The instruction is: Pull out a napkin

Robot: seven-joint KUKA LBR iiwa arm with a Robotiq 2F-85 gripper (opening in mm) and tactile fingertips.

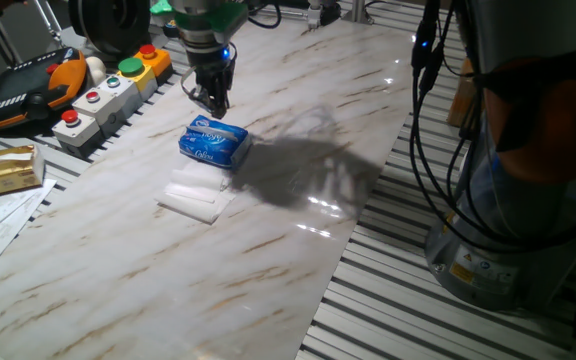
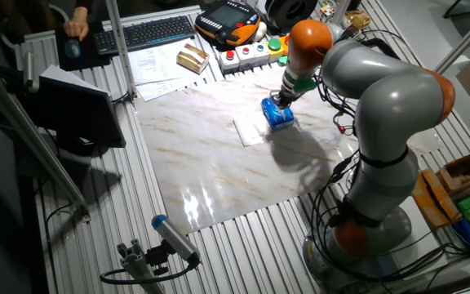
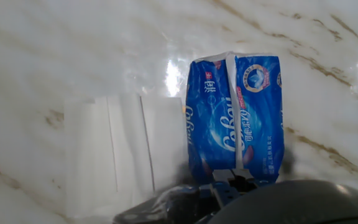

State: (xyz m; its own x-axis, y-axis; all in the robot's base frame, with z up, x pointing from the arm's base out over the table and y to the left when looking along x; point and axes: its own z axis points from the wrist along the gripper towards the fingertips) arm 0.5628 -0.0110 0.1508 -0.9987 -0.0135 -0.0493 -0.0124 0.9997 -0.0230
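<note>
Hovering gripper (image 1: 212, 103), state unclear | napkin (image 1: 196, 192) right beside blue pack (image 1: 213, 143)

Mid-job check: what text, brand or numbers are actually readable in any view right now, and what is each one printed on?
Large white script on the blue tissue pack: it shows in the hand view but reads sideways and I cannot make it out with certainty.
Small print on the same pack: too small to read.
Yellow label on the arm's base: blurred, unreadable.
White napkins beside the pack: no print visible.
Button box: no readable labels.
</note>
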